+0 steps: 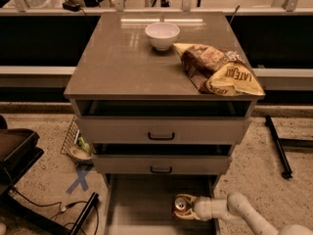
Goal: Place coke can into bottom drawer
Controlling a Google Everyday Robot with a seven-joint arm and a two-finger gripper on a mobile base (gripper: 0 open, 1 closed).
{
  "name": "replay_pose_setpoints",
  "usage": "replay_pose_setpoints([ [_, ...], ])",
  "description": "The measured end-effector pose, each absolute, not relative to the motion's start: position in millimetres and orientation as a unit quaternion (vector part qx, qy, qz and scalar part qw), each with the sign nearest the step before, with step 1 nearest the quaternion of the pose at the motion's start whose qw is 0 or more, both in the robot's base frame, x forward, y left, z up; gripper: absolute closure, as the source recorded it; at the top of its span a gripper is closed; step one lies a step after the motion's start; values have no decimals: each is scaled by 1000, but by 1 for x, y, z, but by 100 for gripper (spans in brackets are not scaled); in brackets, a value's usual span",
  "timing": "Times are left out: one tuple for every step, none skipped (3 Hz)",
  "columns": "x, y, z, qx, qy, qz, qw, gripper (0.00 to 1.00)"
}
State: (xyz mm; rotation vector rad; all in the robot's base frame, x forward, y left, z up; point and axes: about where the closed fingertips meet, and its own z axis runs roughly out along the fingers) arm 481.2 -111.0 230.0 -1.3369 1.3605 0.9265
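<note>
Camera view: tool [190,208] releases coke can [179,206] top-up in bottom drawer [139,204].

- White arm [247,213] comes in low from the right, elbow bent.
- Hand [187,208], bottom centre of view, fingers opening around the coke can [179,204].

We see coke can [180,205], red-orange, silver top showing, tilted, being released by gripper [186,211] at right side of bottom drawer [137,204]. Drawer is pulled open, a grey-beige tray with plain floor.
</note>
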Motion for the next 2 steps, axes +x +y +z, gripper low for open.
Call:
replay_pose_setpoints([
  [480,-108,230,-550,559,383,488,36],
  [479,-105,229,-550,557,386,488,5],
])
